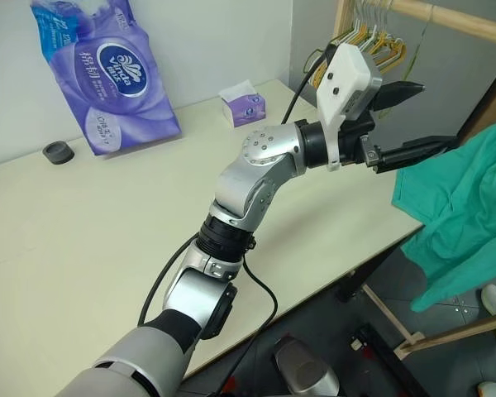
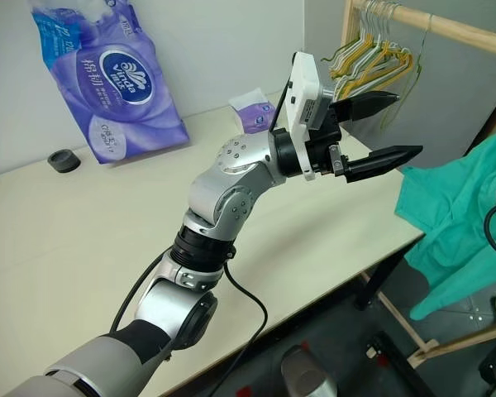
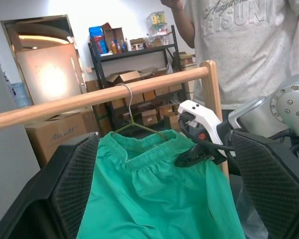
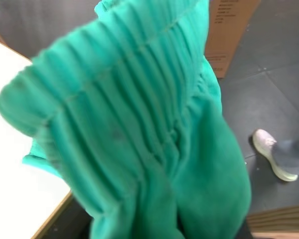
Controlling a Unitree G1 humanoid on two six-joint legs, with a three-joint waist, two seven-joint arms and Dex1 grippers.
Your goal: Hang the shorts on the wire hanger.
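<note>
The teal-green shorts (image 3: 159,194) hang by their gathered waistband from the wire hanger (image 3: 131,112), whose hook sits over a wooden rail (image 3: 89,99). From the head they show at the right, past the table's edge (image 1: 467,198). My left gripper (image 1: 434,116) is open and empty, held in the air over the table's right corner and pointing at the shorts, a short way from them; its meshed pads (image 3: 74,184) frame the cloth. My right gripper (image 3: 192,155) is at the waistband's end, and its wrist view looks close onto the gathered cloth (image 4: 139,124).
The cream table (image 1: 107,248) bears a purple tissue pack (image 1: 107,66), a small tissue box (image 1: 244,107) and a black cap (image 1: 58,153). Bunched yellow and green hangers (image 1: 372,41) hang on the rail. A person (image 3: 249,50) stands behind the rack; a shoe (image 4: 271,154) is on the floor.
</note>
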